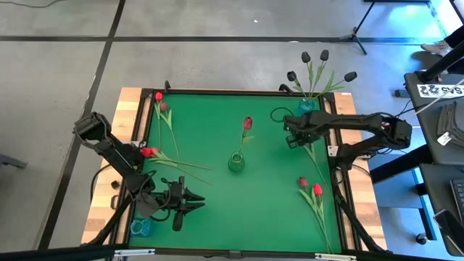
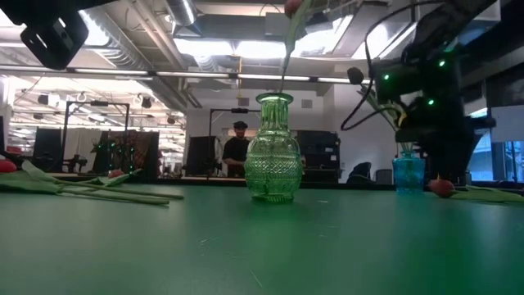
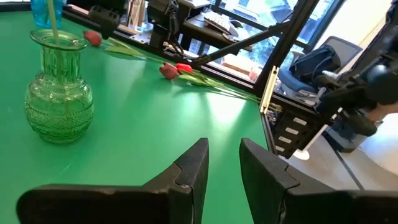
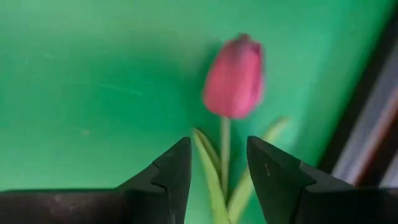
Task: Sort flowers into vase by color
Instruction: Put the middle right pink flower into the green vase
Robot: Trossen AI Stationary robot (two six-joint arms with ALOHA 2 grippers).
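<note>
Tulips look light, with thin bendy stems best pinched just under the head: one pink tulip [image 4: 234,76] lies on the mat's far right, the right gripper [image 4: 219,163] open astride its stem, while the left gripper [image 3: 224,163] waits open at the near left.

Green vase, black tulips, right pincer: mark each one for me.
green vase [image 2: 273,160]: low view, on its textured belly.
black tulips [image 1: 324,55]: high view, on one dark head above the blue vase.
right pincer [image 1: 289,133]: high view, midway between its fingertips.
</note>
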